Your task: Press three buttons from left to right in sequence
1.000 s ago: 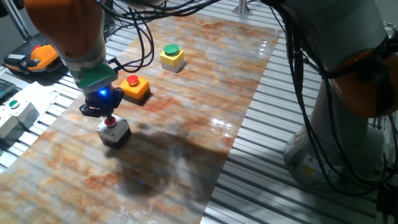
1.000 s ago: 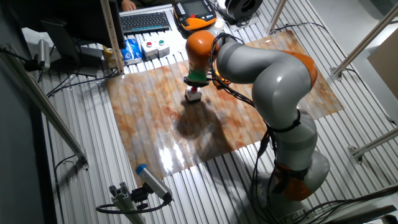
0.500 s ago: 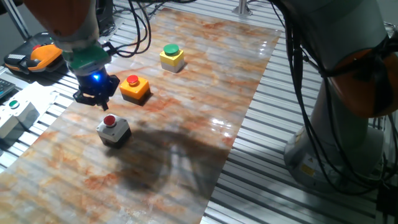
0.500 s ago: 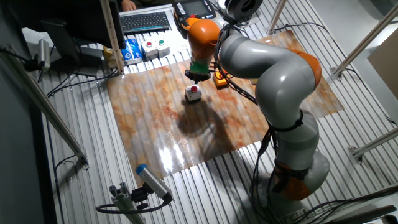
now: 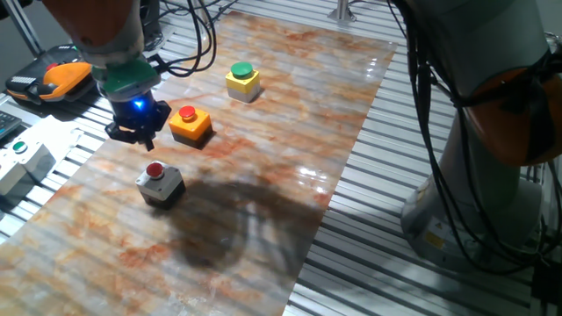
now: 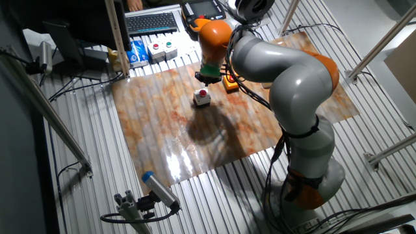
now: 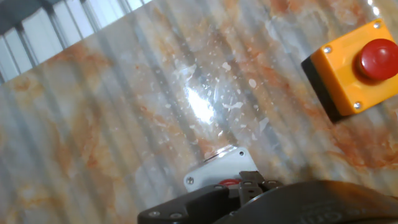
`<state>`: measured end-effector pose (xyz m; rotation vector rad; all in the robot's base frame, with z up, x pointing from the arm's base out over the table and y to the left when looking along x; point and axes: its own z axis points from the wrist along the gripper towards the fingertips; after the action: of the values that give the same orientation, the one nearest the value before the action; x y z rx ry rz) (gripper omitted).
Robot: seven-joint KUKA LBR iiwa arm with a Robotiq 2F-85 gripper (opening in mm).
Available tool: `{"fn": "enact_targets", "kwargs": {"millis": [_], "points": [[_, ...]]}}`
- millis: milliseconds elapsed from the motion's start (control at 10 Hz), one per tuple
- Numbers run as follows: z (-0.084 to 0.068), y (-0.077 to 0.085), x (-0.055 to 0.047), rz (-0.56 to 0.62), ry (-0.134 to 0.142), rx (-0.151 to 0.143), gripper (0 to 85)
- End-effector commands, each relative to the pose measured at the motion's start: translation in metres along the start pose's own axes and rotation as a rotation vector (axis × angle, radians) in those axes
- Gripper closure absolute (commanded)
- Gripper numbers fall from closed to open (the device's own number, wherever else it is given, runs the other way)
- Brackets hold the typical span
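Three button boxes stand in a diagonal row on the marbled board [image 5: 263, 167]: a grey box with a red cap [image 5: 160, 183], an orange box with a red cap [image 5: 190, 124] and a yellow box with a green cap [image 5: 242, 80]. My gripper [image 5: 140, 139], with a blue light lit above it, hangs over the board behind the grey box and left of the orange box, touching neither. In the hand view the fingertips [image 7: 251, 181] meet, shut on nothing, over the near edge of the grey box [image 7: 219, 167]; the orange box [image 7: 356, 67] lies to the upper right.
A larger white box with a small green button [image 5: 21, 158] and an orange-black pendant [image 5: 53, 81] sit off the board at the left. The robot's base [image 5: 479, 175] and cables fill the right side. A keyboard [image 6: 151, 23] lies beyond the board.
One second ago my fingertips were pressed down on the grey box's red cap. The gripper has since lifted off it and moved back, then edged slightly toward the orange box.
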<state>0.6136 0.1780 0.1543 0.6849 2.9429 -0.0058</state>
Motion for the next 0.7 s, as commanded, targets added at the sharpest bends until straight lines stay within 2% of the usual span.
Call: {"fn": "enact_targets", "kwargs": {"millis": [0, 200, 400, 500, 600], "points": [[0.001, -0.001, -0.002, 0.015, 0.005, -0.008, 85.0], [-0.001, -0.003, -0.004, 0.019, -0.01, 0.014, 85.0], [-0.005, -0.007, -0.005, 0.002, -0.003, 0.006, 85.0], [-0.006, -0.008, -0.005, -0.005, -0.007, 0.016, 85.0], [-0.007, -0.011, -0.007, -0.017, 0.001, 0.008, 85.0]]}}
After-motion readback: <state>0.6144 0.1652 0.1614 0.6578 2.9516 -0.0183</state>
